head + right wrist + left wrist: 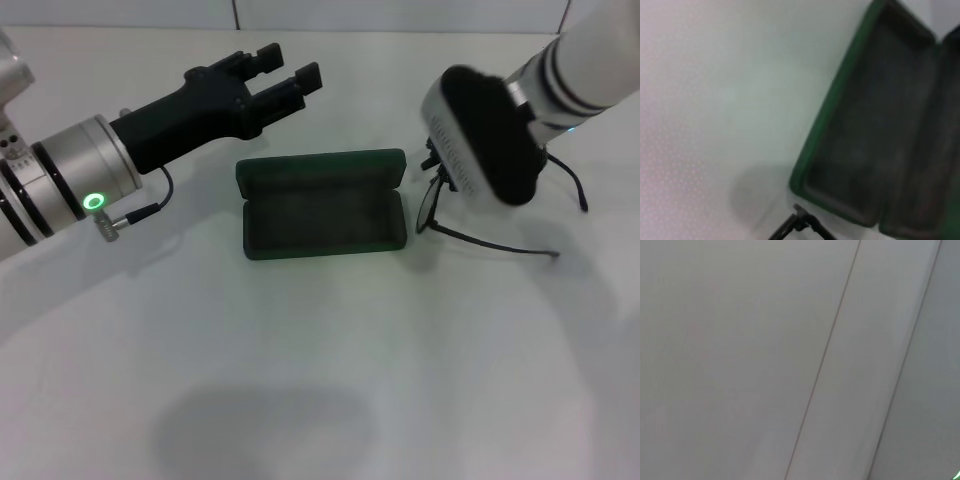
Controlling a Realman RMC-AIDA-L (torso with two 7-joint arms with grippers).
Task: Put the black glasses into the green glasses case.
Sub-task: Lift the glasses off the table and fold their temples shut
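R gripper (440, 175) over black glasses (470, 225), jaws hidden, can't tell. L gripper (290, 75) jaws apart, idle behind green glasses case (322, 205). Risk: slim temple snags case rim.

The green glasses case (322, 203) lies open mid-desk, its hollow unobstructed from above. The right gripper (440, 165) crowds its right end over the black glasses (478, 236); the left gripper (285, 77) hangs near the far-left edge. The near desk (300, 380) is open.
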